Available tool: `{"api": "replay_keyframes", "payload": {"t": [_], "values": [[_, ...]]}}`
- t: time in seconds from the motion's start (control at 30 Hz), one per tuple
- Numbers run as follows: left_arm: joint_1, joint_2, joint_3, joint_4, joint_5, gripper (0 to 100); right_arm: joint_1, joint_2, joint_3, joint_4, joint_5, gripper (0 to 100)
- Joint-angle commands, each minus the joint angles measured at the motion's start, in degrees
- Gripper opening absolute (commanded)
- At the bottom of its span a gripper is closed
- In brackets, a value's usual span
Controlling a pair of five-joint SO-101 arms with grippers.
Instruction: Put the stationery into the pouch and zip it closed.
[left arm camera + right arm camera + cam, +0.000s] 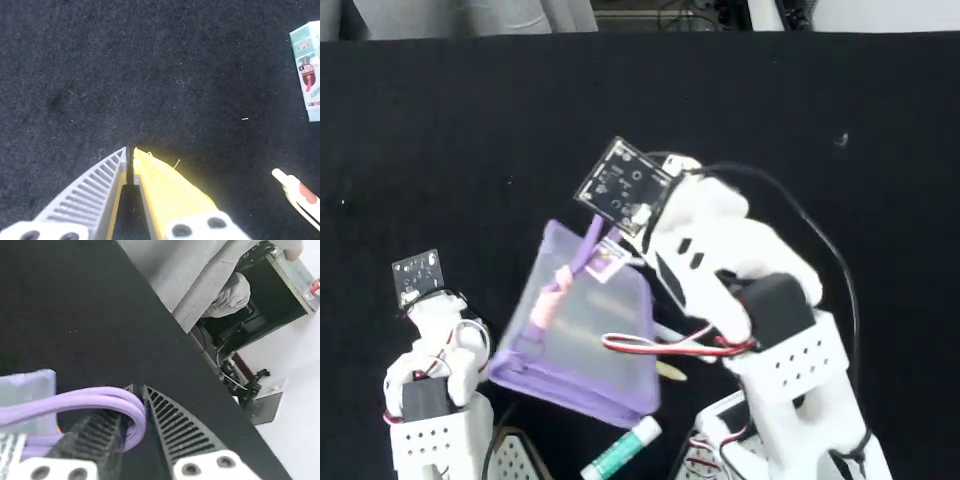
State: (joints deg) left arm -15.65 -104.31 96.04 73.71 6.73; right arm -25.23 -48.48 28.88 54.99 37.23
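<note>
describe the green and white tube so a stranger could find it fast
Over the black table, find the purple pouch hanging toward the near edge. Just off its near corner lies the tube, told apart by its green body and white end.

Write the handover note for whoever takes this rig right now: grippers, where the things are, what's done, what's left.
Grippers: the left gripper is shut and empty over the bare table. The right gripper is shut on the purple strap of the pouch.
Things: the pouch hangs by its strap between the arms, and a pink item sits on the strap. The glue stick lies on the table by the pouch's near corner. A tan-tipped stick pokes out at its edge.
Done: probably partly loaded at most.
Left: load the glue stick and the stick, then zip it. The zip's state cannot be told.
</note>
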Motion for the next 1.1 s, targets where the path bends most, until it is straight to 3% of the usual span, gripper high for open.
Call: {"api": "replay_keyframes", "payload": {"t": [0.0, 0.6, 0.83, 1.07], "values": [[0.31, -0.18, 1.36, -0.7, 0.35, 3, 0.62, -3.38, 0.75, -2.2, -1.41, 1.1], [0.92, -0.18, 1.36, -0.7, 0.44, 3, 1.23, -19.3, 7.16, 1.14, -1.14, 1.1], [12.97, -0.18, 1.36, -0.7, 0.44, 3, 7.21, -19.38, 6.9, 1.05, -0.97, 1.1], [24.75, -0.18, 1.36, -0.7, 0.18, 3, 7.82, -19.56, 6.9, 2.81, 3.43, 1.1]]}}
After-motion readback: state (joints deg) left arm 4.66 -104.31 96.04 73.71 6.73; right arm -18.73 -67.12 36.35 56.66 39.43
